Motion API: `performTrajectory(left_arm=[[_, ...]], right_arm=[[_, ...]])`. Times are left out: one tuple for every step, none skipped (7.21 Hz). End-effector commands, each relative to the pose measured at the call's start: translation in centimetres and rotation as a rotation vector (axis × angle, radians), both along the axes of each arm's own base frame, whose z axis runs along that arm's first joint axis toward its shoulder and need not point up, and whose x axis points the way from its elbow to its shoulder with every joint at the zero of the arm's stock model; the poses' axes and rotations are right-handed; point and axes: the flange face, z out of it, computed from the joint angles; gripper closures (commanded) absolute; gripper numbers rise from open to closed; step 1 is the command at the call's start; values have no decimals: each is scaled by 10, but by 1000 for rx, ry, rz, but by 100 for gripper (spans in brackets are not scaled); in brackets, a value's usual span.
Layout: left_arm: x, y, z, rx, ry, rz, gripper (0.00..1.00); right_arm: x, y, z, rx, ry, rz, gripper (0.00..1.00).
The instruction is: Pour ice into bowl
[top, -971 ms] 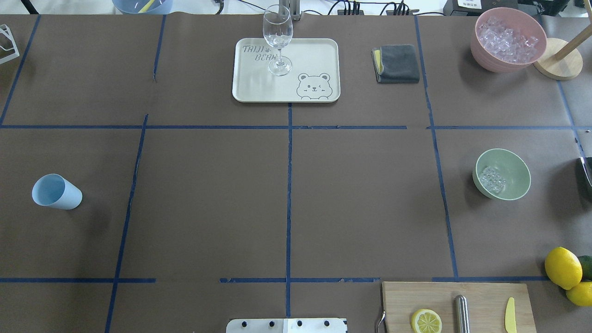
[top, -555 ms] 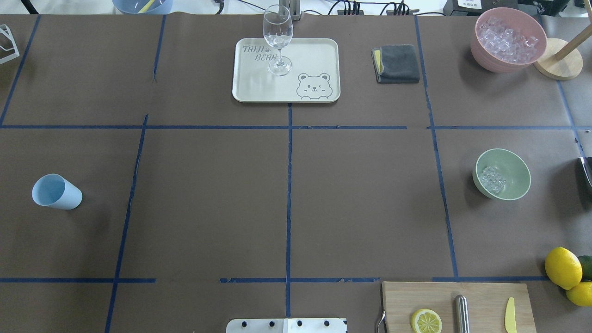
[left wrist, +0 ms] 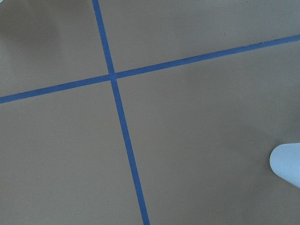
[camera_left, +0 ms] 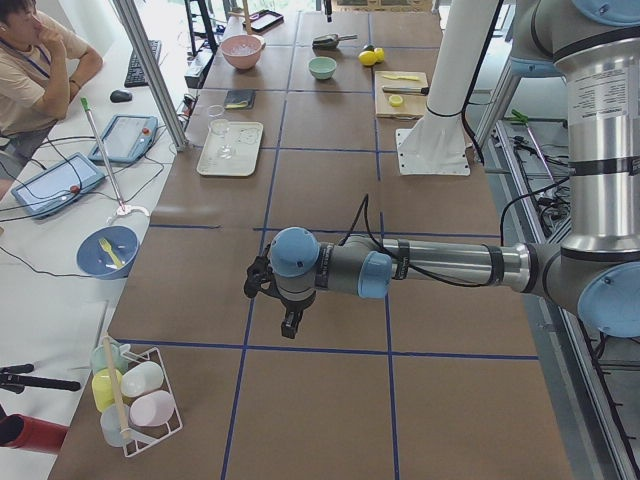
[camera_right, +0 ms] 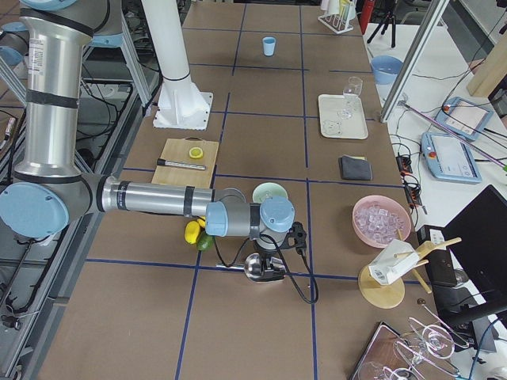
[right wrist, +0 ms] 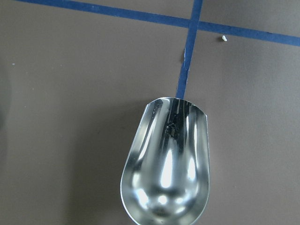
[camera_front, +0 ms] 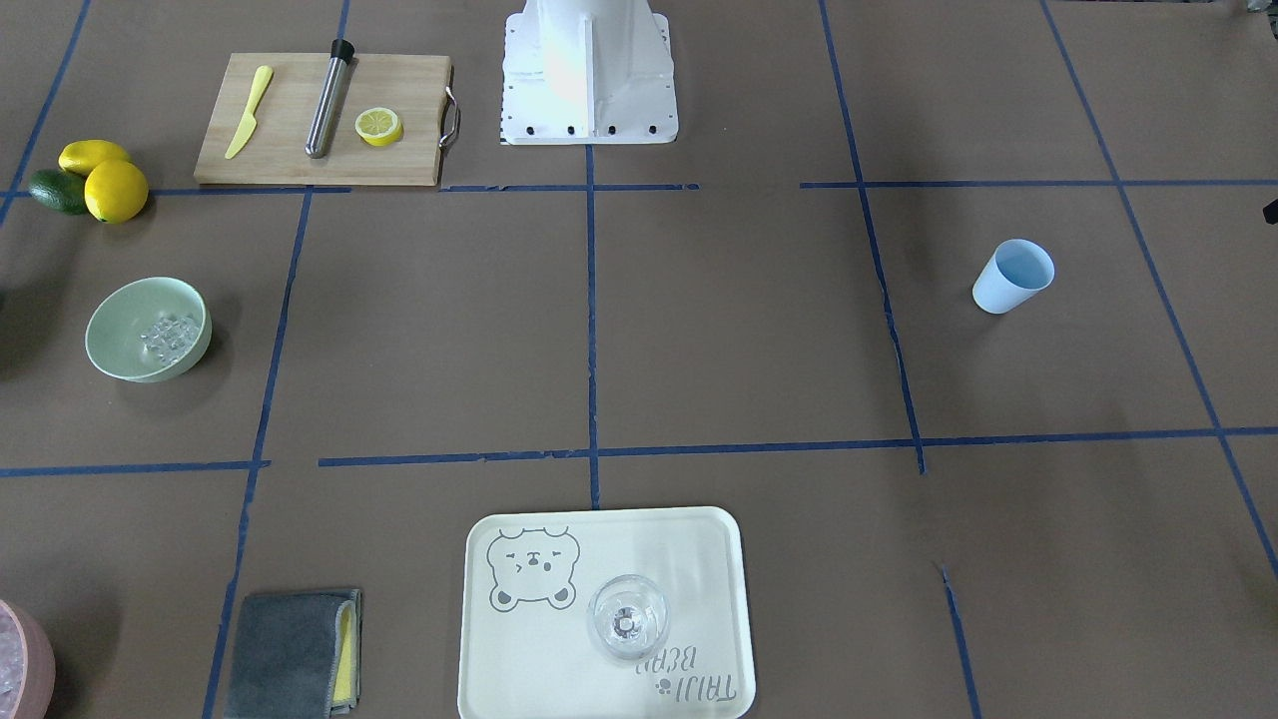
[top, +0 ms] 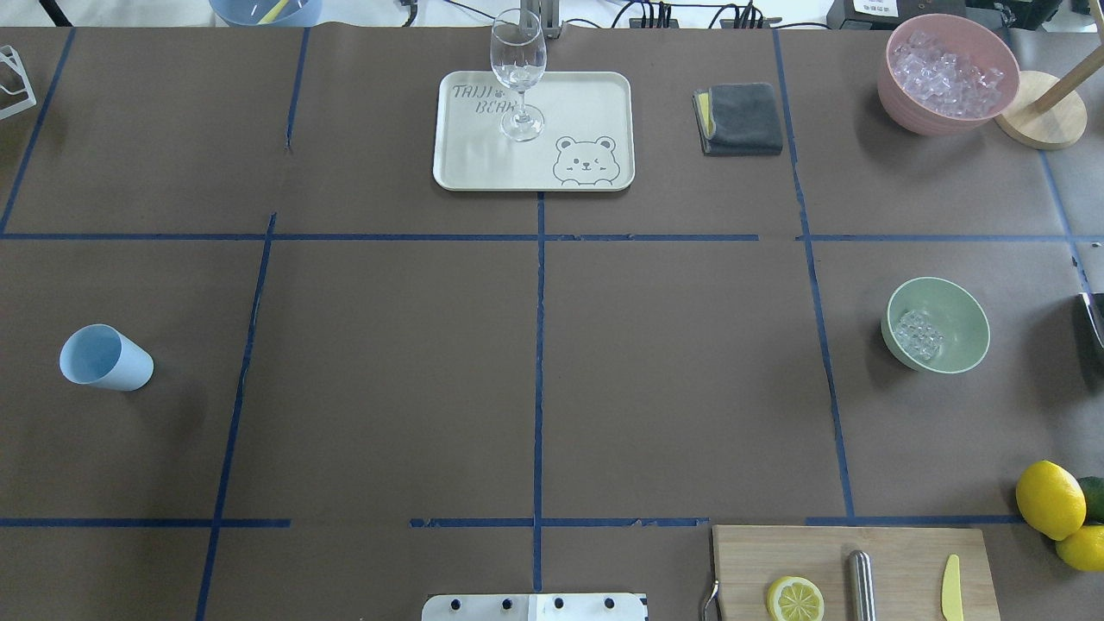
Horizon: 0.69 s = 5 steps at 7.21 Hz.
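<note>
The pale mint-green bowl stands on the table's right side and also shows in the front view. A small cluster of clear ice lies inside it. An empty metal scoop fills the right wrist view, over the brown table. In the right side view the scoop is at my right gripper, near the bowl. That gripper is not shut on it. My left gripper hangs over the table's left end, and I cannot tell its state.
A pink container of ice stands at the far right. A blue cup stands at the left. A tray bears a wine glass, with a grey cloth beside it. A cutting board and lemons lie near right.
</note>
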Motion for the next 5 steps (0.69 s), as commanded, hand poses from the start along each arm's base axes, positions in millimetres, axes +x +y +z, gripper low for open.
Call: performTrajectory(left_arm=[[0,-2,-5,14,0,0,0],[0,-6,-6,17,0,0,0],[-1,-7,-14,32,-2,-2,0],[0,-11,-22,51,0,-2,0],[-1,-23,-35,78,-1,-3,0]], right_arm=[[-8,-2,0,-1,-1,-16,0],[-9,-5,-4,18,-3,-18,0],[-9,-6,-6,32,-5,-18,0],[-8,-6,-6,32,-5,-16,0],[-8,-6,-10,39,-6,-17,0]])
